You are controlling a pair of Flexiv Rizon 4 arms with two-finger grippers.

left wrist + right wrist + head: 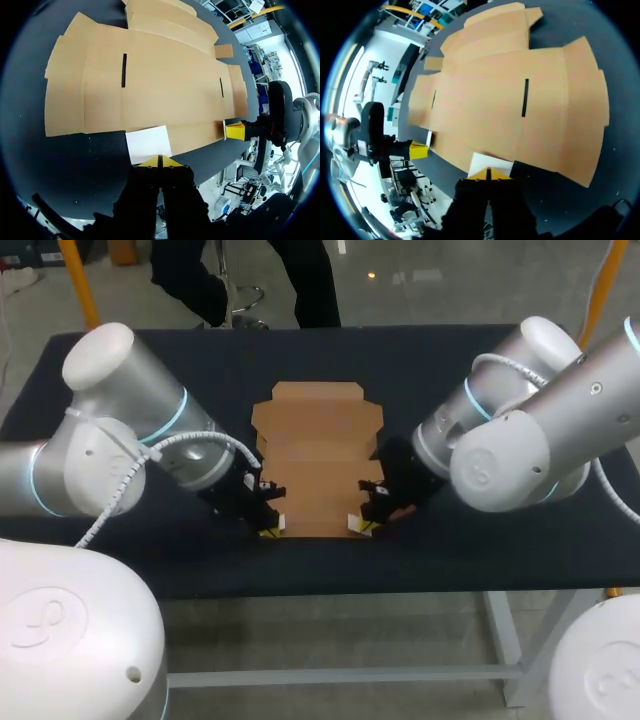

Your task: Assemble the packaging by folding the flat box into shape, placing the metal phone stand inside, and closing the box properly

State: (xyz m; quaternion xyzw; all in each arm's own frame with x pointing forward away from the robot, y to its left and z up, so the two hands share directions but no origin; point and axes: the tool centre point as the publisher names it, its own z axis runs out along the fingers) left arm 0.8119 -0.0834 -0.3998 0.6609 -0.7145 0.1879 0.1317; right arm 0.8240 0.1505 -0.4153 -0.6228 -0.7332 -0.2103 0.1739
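The flat brown cardboard box (318, 455) lies unfolded in the middle of the black table. At each near corner a small white flap shows (148, 143) (487, 162). My left gripper (268, 528) sits at the near left corner. Its yellow tips (160, 161) are pressed together at the white flap's near edge. My right gripper (365, 525) mirrors it at the near right corner, tips (488, 173) together against its own white flap. I cannot tell whether either flap is pinched. Each wrist view shows the other arm's yellow tip (235, 131) (418, 150) across the box's near edge. No phone stand is in view.
The black table top (120, 540) runs bare to both sides of the box and along the front edge behind the grippers. Two narrow slots (124, 70) (221, 87) are cut in the box's panels.
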